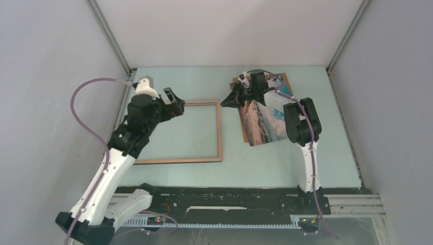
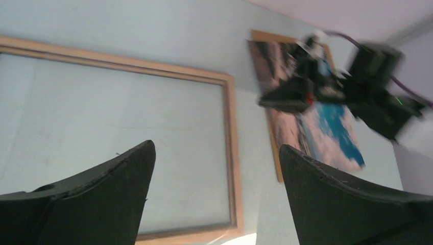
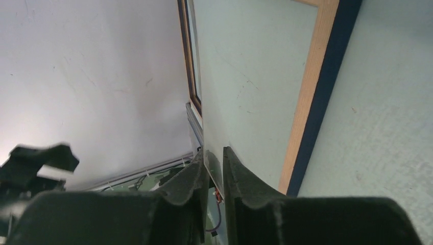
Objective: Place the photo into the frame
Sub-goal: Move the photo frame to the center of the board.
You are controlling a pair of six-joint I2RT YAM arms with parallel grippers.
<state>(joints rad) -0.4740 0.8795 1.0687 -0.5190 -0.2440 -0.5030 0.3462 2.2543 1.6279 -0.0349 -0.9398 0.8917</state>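
Where the left gripper (image 2: 217,147) hangs with its fingers spread wide, one frame (image 2: 231,127) lies flat below and ahead of them. It is wood-brown face up, and its opening shows table (image 1: 204,81) surface. Farther on, the right gripper (image 3: 214,152) has its fingers parted by a narrow slit through which the background shows. Their tips point toward the frame's nearest rail. One photo (image 1: 260,125), picture side up, lies behind those tips beneath the gripper's body, outside the frame and well apart from the left fingers. It rests on one brown board (image 2: 269,36), whose edges show past it. The right fingers do not touch the photo.
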